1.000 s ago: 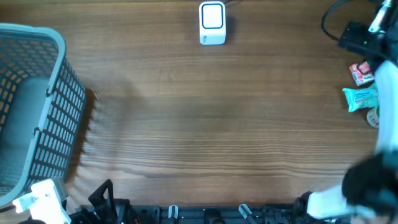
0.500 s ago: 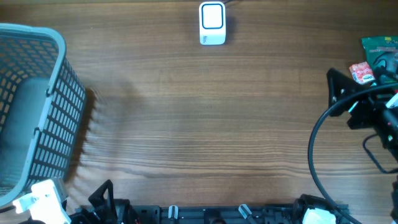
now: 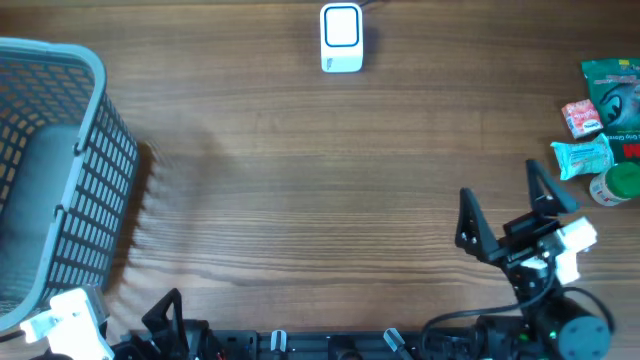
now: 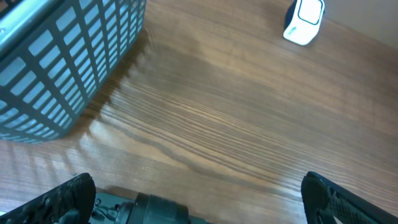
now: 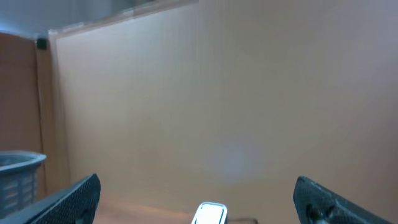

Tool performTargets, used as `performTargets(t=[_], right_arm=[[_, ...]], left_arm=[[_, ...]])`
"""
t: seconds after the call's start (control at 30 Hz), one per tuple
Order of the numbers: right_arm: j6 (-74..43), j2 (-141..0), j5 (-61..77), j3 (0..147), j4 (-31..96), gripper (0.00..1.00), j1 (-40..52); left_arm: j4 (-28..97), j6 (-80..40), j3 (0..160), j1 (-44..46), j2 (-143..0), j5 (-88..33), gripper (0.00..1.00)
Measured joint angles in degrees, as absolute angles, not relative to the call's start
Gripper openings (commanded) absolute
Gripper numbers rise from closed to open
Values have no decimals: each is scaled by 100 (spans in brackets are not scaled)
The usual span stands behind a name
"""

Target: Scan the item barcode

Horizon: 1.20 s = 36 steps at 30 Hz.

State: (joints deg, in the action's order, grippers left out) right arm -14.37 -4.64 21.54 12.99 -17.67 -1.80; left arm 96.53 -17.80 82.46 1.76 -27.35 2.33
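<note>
Gaping wide, left fingers (image 4: 68,196) and right fingers (image 3: 472,228) hang — basket (image 3: 100,170), scanner (image 3: 341,38), snack packets (image 3: 580,157) nearby.

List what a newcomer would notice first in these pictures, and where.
The big grey-blue basket fills the left edge. A small white scanner sits alone at the far middle, and colourful packets cluster at the right edge, just beyond the open right gripper.

Grey-blue slatted basket (image 3: 105,170), white scanner (image 3: 341,38), brown wood-grain table (image 3: 320,190) — teal packet (image 3: 580,157), red packet (image 3: 580,117), green packet (image 3: 612,85).
</note>
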Motion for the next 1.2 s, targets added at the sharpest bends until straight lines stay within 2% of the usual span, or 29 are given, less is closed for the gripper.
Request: performTargets(t=[0.2, 0.4, 0.6, 0.8, 1.2], right_arm=[[-1734, -115, 1811, 150, -1881, 100, -163], [-1796, -80, 1525, 34, -102, 100, -154], [-1708, -78, 1251, 36, -62, 100, -154], [-305, -78, 1081, 36, -60, 100, -154], [-115, -78, 1039, 36, -60, 100, -154]], left_arm=[[9655, -1780, 8246, 176, -2735, 233, 100], [9660, -1780, 8246, 176, -2735, 233, 100], [9660, -1780, 8246, 176, -2735, 233, 100], [9657, -1780, 8246, 176, -2735, 233, 100], [9657, -1780, 8246, 176, -2735, 233, 100]])
